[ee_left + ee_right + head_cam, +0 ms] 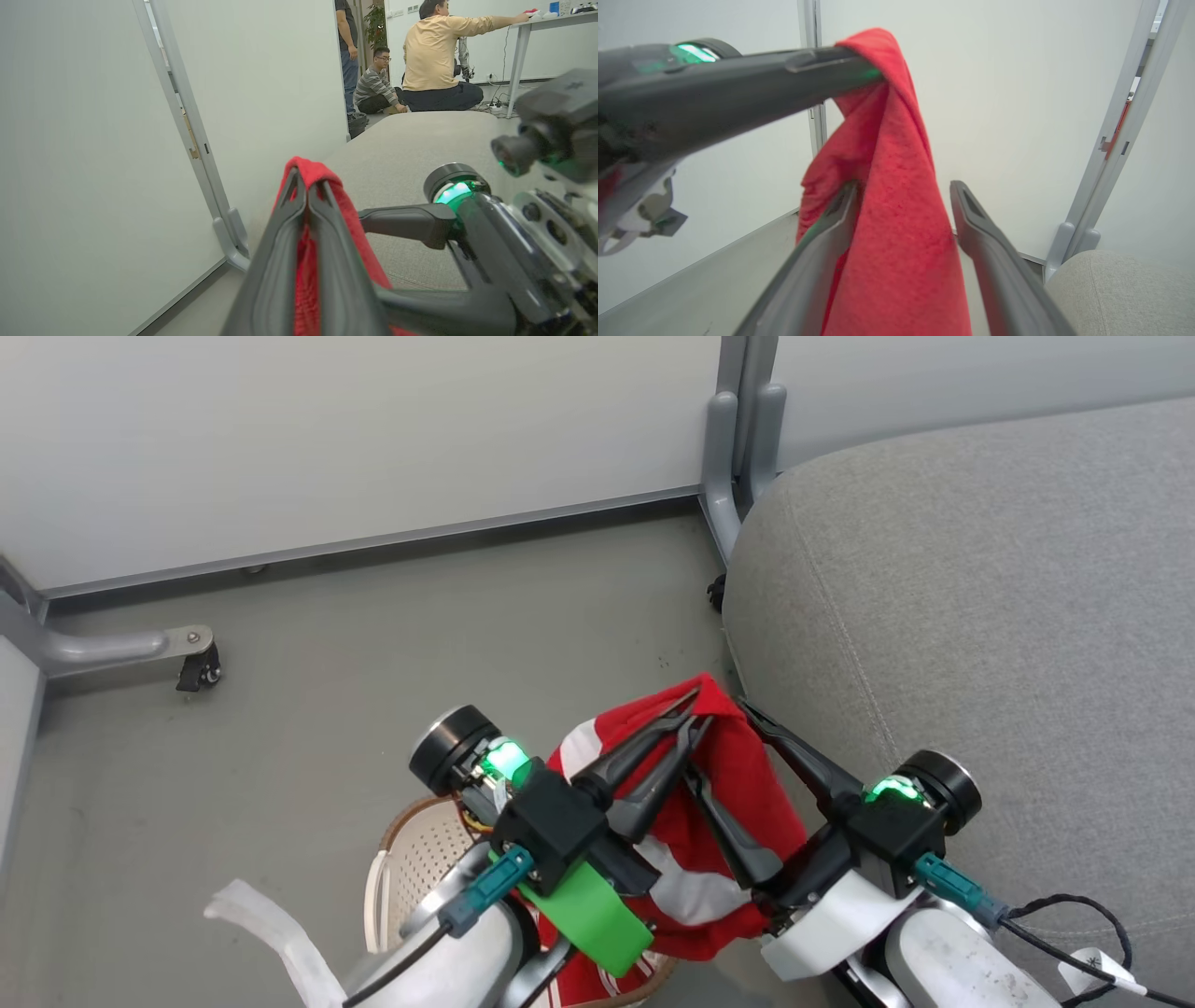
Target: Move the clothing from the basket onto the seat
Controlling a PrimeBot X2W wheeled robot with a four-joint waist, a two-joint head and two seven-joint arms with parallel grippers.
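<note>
The red garment (756, 784) with white panels hangs in the air over the floor (420, 644). It is just left of the grey seat (980, 616) and above the cream basket (420, 859), which is partly hidden under the left arm. The left tool (698, 707) pinches the garment's top fold, its fingers pressed together on the cloth. The right tool (719, 742) is spread, and the cloth hangs between its fingers and touches one of them. More red cloth with white stripes (588, 987) shows low at the basket's near side. White panels (373, 429) stand on the far side, and people (434, 56) are gathered well beyond the seat.
</note>
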